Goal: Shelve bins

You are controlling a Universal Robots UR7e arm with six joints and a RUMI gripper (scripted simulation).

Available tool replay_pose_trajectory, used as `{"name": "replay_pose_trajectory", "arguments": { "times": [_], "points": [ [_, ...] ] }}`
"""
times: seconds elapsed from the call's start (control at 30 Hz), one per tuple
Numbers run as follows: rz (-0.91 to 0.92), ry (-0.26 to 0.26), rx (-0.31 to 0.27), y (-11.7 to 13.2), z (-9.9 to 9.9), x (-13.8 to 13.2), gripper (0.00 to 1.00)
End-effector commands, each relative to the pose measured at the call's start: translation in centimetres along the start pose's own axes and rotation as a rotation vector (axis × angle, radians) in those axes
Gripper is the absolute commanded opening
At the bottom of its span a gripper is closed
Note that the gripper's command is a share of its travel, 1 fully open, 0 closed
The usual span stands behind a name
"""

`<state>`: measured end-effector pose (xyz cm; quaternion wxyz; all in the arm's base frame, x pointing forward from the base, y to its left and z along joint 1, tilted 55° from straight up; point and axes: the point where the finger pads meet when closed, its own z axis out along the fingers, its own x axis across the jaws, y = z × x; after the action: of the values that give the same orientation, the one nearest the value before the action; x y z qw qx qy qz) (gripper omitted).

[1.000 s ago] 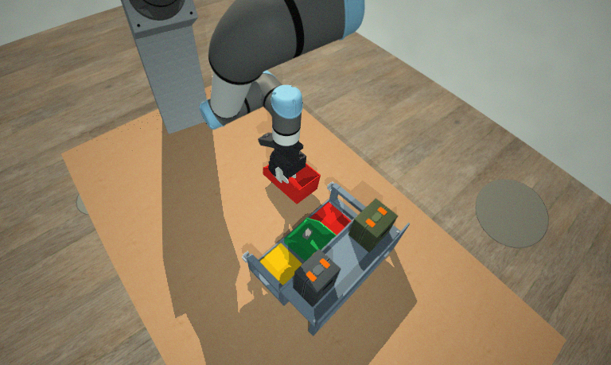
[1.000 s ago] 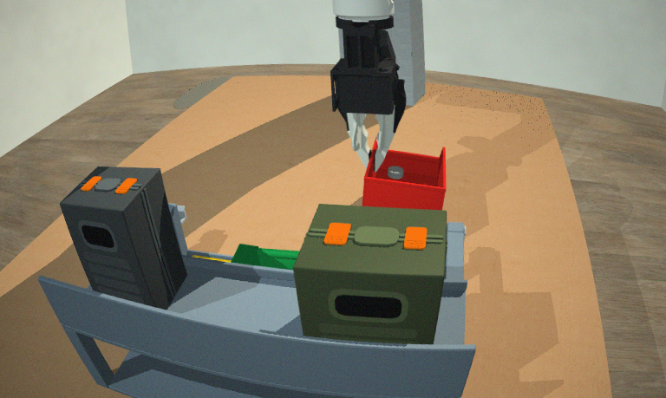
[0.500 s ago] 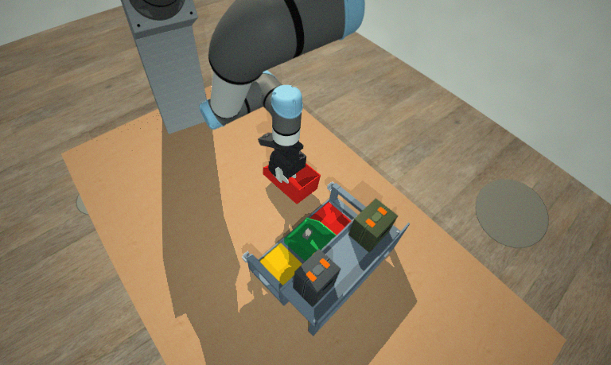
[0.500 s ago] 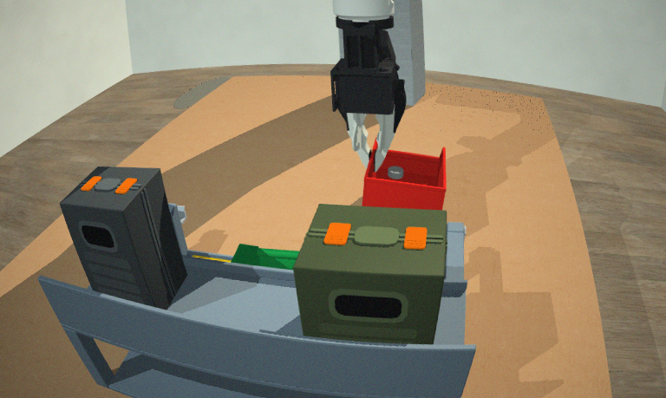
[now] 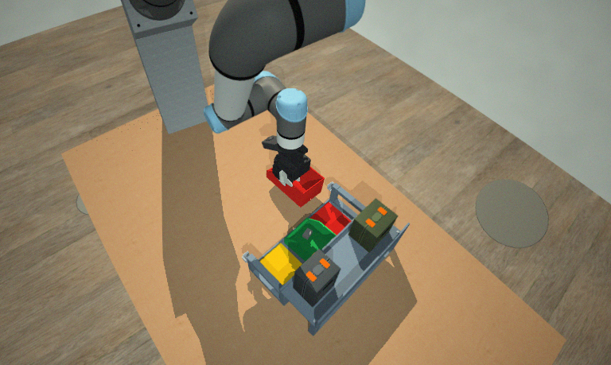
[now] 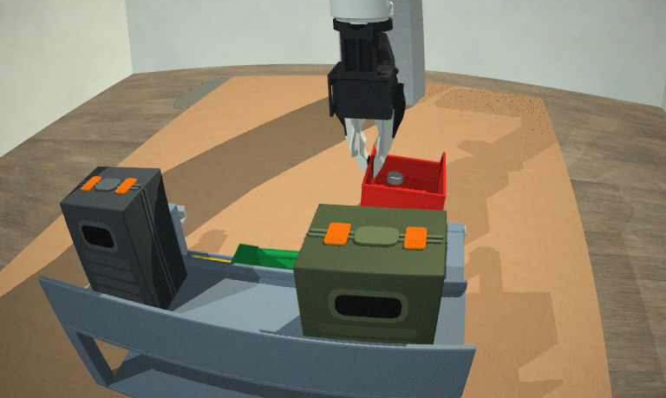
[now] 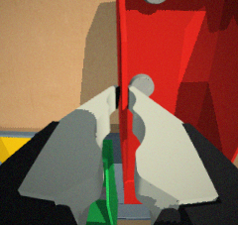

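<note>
My gripper [image 5: 286, 177] [image 6: 370, 166] [image 7: 122, 87] is shut on the left side wall of the red bin [image 5: 310, 188] [image 6: 402, 198] [image 7: 164, 52]. The bin is upright, just behind the shelf [image 5: 360, 271] [image 6: 245, 344], and seems a little above the table. A grey round part [image 6: 395, 177] [image 7: 142, 83] lies in the bin. On the shelf's lower board the red mark [image 5: 331, 217] shows at the near end. A green bin [image 5: 309, 238] [image 6: 264, 256] sits in the middle spot. A yellow patch [image 5: 279, 262] fills the far spot; I cannot tell whether it is a bin or a mark.
A dark grey case [image 5: 315, 275] [image 6: 122, 231] and an olive case [image 5: 372, 223] [image 6: 373, 276] stand on the shelf's upper board. The robot's base column [image 5: 166, 64] stands behind on the tan table [image 5: 134, 199]. A grey disc [image 5: 511, 212] lies on the floor.
</note>
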<state>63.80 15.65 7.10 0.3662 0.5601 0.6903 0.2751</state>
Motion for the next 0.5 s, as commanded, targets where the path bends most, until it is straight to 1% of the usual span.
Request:
{"name": "replay_pose_trajectory", "arguments": {
  "times": [0.0,0.2,0.47],
  "points": [
    [0.0,0.0,-0.001,1.0,0.0,0.0,0.0],
    [0.0,0.0,-0.001,2.1,0.0,0.1,0.0],
    [0.0,0.0,-0.001,2.3,0.0,0.1,0.0]
  ]
}}
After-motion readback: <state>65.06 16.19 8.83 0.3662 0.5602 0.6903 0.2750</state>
